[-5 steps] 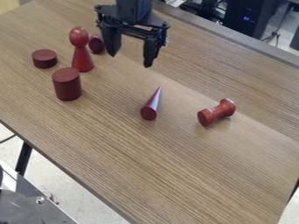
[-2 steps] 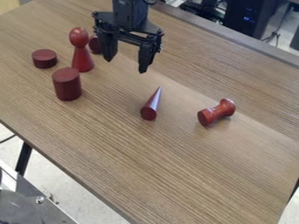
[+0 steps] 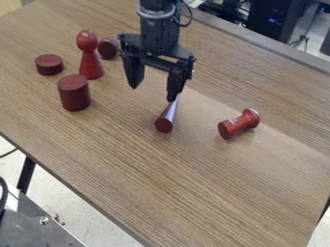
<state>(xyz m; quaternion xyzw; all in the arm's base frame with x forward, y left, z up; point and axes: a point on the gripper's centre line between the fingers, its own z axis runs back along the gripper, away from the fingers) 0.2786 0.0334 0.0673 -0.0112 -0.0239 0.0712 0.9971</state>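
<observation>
Black and two-fingered, the gripper hangs over the far middle of the tabletop, released, its fingers spread wide with nothing between them. Nearest to it is a slim cone, lying on its side in the middle of the scene, just below the right-hand finger; whether the two touch cannot be told. The cone is dark red and smooth, with a pale sheen along its flank, its round, flat base turned to the near side and its narrow tip pointing far and slightly right, partly hidden by that finger. To the right lies a waisted, red-brown spool-like piece. Off to the left stand a deep red cylinder and a brighter red pawn-like figure, near a low disc and a dark red rounded piece
</observation>
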